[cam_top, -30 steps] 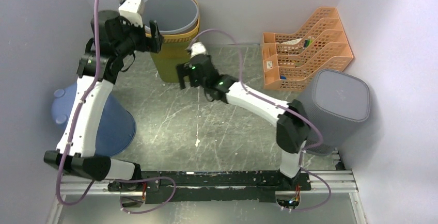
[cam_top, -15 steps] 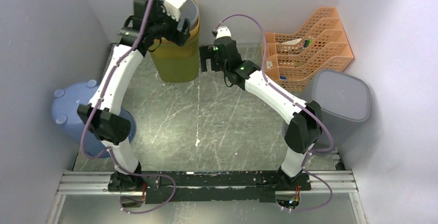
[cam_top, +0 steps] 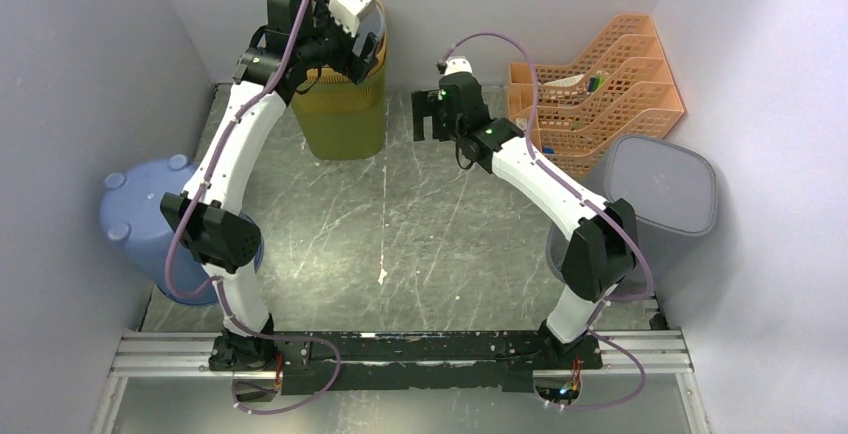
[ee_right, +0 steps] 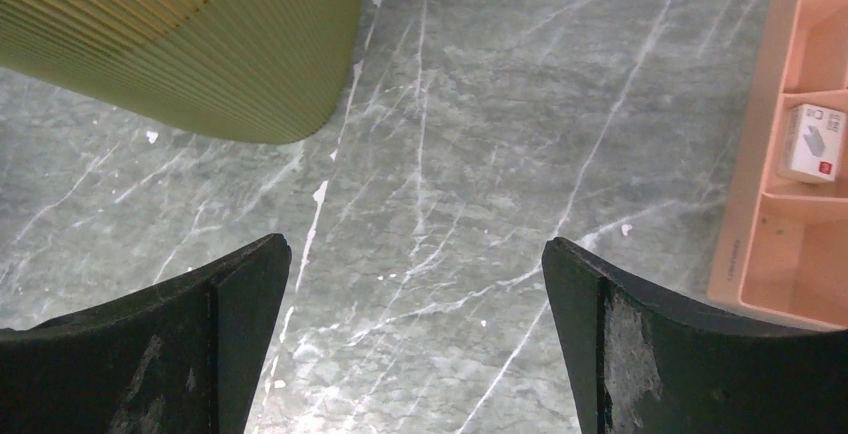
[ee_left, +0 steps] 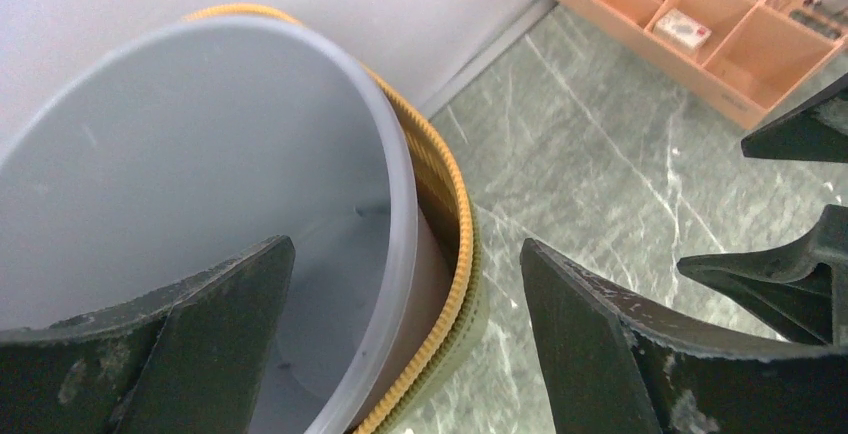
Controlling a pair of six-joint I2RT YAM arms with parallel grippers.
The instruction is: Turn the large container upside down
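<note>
Whereas a second ago the left arm already reached up the frame's left and the right gripper (cam_top: 432, 119) hung close by the container's side, the left arm still stretches up the frame and the right gripper, jaws wide and empty, has drawn rightward over the marbled table (cam_top: 400, 234) toward the orange tray (cam_top: 590, 94). Farther back, the left gripper (cam_top: 367, 54), also spread wide and holding nothing, hangs over the rim of the large container (cam_top: 345, 119), one finger above the grey bin (ee_left: 200, 154) nested inside, the other outside. That container stands upright at upper middle by the back wall, olive, ribbed, yellow-rimmed; a white box (ee_right: 812, 144) in the tray bears an unreadable red mark.
</note>
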